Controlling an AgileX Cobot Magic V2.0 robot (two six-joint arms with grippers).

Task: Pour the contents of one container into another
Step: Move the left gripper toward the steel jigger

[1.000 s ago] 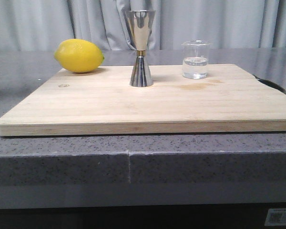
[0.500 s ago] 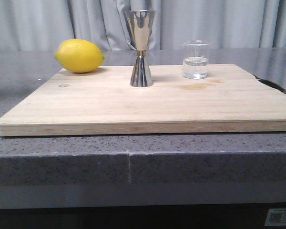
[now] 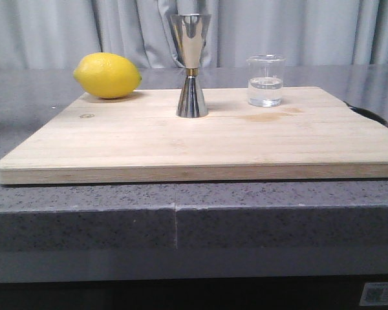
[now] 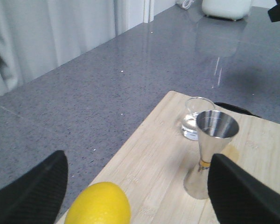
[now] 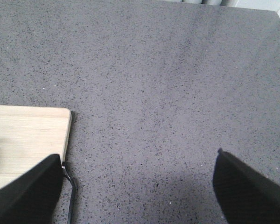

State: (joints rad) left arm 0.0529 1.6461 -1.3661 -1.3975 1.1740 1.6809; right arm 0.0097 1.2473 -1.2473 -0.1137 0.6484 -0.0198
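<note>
The clear glass beaker [image 3: 266, 81] stands upright on the wooden board [image 3: 200, 139], holding a little clear liquid. To its left the steel hourglass jigger [image 3: 191, 65] stands upright at the board's middle back. Both show in the left wrist view too: the jigger [image 4: 212, 151] nearer, the beaker [image 4: 194, 119] just behind it. My left gripper [image 4: 139, 186] is open, held above the board's lemon end, nothing between its fingers. My right gripper [image 5: 138, 186] is open over bare counter beside the board's corner [image 5: 28, 135]. Neither gripper appears in the front view.
A yellow lemon [image 3: 107, 75] lies at the board's back left corner, seen also as the lemon [image 4: 99, 205] between my left fingers' line of sight. A dark wire handle [image 3: 368, 115] sticks out at the board's right edge. Grey curtains hang behind the stone counter [image 3: 181, 213].
</note>
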